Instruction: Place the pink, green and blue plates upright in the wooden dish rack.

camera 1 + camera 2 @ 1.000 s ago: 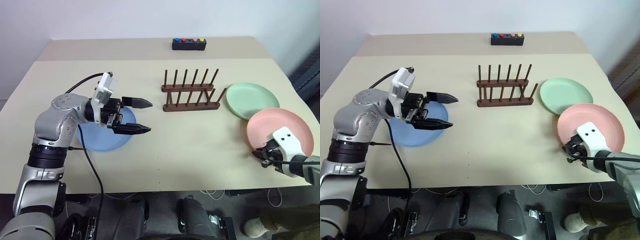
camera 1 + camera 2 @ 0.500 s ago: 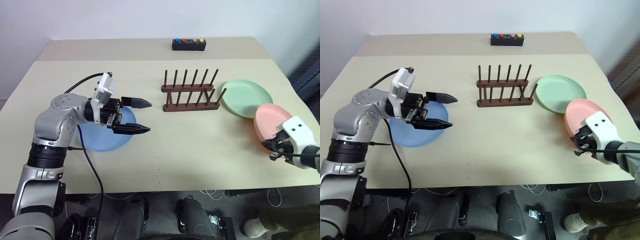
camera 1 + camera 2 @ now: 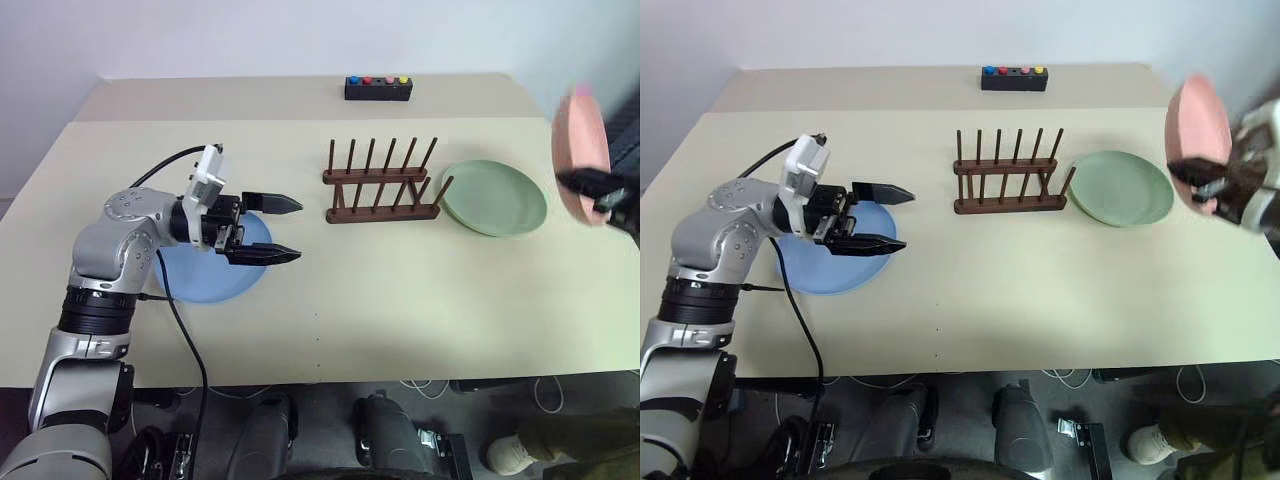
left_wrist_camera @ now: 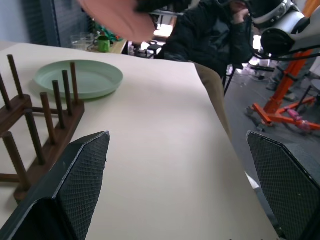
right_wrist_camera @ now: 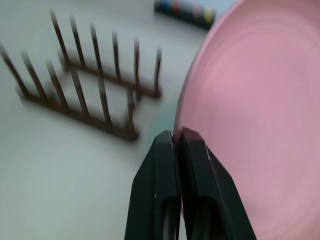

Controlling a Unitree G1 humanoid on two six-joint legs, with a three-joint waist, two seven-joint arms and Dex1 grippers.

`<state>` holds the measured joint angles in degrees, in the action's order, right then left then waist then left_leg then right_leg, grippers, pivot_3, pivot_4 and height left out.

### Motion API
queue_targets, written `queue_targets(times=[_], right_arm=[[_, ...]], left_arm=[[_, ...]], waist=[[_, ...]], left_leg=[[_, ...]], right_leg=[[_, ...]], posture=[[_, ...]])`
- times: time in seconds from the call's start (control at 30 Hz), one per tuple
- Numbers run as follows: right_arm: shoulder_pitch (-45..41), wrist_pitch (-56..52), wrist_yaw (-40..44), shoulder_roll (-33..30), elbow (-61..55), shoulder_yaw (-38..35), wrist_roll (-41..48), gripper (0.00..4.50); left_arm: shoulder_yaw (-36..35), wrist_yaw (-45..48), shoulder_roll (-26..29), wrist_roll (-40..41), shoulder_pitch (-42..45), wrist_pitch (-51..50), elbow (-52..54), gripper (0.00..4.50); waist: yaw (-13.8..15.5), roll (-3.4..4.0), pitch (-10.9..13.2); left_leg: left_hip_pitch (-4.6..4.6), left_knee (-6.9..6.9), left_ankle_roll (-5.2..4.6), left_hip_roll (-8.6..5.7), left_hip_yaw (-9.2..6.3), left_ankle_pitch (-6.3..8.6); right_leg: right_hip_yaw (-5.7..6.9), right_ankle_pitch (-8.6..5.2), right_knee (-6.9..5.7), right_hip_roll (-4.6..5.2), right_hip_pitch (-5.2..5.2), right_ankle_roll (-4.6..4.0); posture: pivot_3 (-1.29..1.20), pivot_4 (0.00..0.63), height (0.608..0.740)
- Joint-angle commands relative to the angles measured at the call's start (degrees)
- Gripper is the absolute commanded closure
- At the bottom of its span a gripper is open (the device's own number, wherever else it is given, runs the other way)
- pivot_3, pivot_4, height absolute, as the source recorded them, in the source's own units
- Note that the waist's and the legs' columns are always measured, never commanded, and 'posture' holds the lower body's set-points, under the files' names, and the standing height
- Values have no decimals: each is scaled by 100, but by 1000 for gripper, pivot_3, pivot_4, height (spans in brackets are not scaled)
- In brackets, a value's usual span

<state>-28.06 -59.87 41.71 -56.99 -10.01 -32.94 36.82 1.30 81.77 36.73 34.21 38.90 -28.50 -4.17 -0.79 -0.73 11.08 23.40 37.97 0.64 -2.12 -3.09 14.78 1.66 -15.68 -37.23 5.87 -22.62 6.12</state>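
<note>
One pink plate (image 3: pixel 1196 115) is hanging upright, pinched by right gripper (image 5: pixel 177 137); left gripper (image 3: pixel 270 231) is gaping over blue plate (image 3: pixel 205 272).

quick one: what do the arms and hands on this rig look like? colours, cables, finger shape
Left arm: silver-grey rounded joint housings with black bands, a black cable looping along it, and a white block on the wrist. Left hand: two black, tapered, pointed fingers with mesh-textured pads. Right hand: black fingers too, white wrist housing.
</note>
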Motion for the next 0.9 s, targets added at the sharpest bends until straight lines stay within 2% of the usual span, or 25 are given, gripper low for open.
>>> queue_targets(times=[0.03,0.2,0.4,0.6,0.9], right_arm=[[-1249,-87,-250,366,819,-252,661,4459],[-2542,137,74,774,2204,-15,1007,4459],[-3538,274,925,1016,4127,-13,1277,4459],[-3931,363,2079,1075,5485,378,1074,4459],[-4199,692,3342,1086,6555,1098,424,4459]], left_arm=[[-131,-161,-2,-64,108,140,19,0],[-160,-332,-46,-51,115,125,45,0],[-380,-595,109,119,-133,-113,442,0],[-643,-881,321,296,-499,-374,863,0],[-844,-1137,482,524,-803,-592,1299,0]], waist=[[-19,2,1],[18,8,4],[2,9,5],[-17,11,6],[-14,14,8]], left_leg=[[1,0,0,0,0,0],[5,-5,0,0,4,0],[9,-6,0,-2,12,0],[8,-11,0,0,15,0],[8,-10,0,-1,18,0]], right_leg=[[0,0,0,0,-1,0],[-2,1,1,0,-9,-1],[-6,2,2,1,-12,-1],[-8,2,1,-1,-17,-1],[-10,2,-1,-1,-19,-1]], posture=[[0,150,740],[0,150,740],[0,150,740],[0,150,740],[0,150,740]])
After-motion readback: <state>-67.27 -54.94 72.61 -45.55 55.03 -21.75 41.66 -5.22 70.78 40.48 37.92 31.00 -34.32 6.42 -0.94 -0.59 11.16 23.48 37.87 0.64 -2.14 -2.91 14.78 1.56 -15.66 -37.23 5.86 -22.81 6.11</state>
